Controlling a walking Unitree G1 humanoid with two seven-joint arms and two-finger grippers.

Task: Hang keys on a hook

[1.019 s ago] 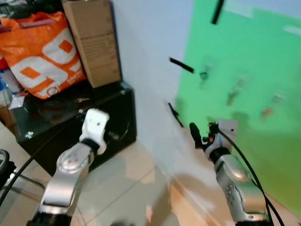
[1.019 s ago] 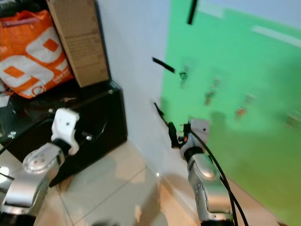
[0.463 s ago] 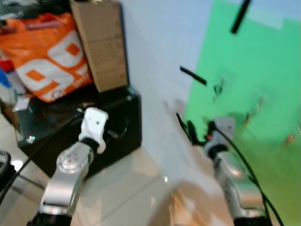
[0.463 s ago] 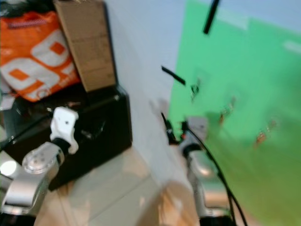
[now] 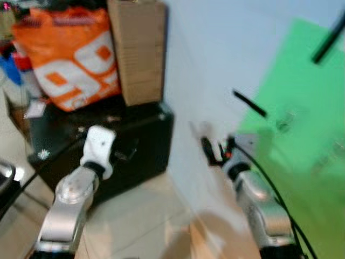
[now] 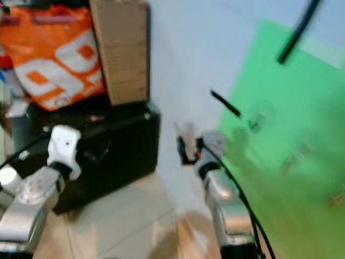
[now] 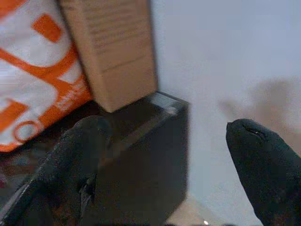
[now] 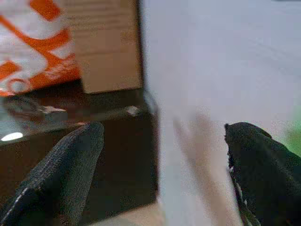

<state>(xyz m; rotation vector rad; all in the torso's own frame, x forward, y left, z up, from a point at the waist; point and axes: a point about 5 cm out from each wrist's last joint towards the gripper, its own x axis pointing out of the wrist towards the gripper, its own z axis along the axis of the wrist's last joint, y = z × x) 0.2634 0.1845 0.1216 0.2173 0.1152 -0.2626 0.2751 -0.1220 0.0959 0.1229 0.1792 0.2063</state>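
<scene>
A green board point(image 5: 302, 108) is fixed to the pale wall at the right. Small blurred things point(image 5: 284, 123) hang on it; I cannot tell hooks from keys. My right gripper point(image 5: 217, 151) is raised in front of the pale wall, just left of the board's edge. In the right wrist view its fingers point(image 8: 66, 165) stand wide apart with nothing between them. My left gripper point(image 7: 169, 127) is held up before the black cabinet point(image 5: 145, 140), open and holding nothing. No keys are in either gripper.
An orange and white bag point(image 5: 70, 54) and a tall cardboard box point(image 5: 137, 48) stand on the black cabinet at the left. Black strips point(image 5: 249, 103) lie flat on the wall near the board. Tiled floor point(image 5: 140, 216) lies below.
The whole picture has slid right, so the camera has turned left. The right gripper now stands before the pale wall instead of the green board. Both arms have moved left too.
</scene>
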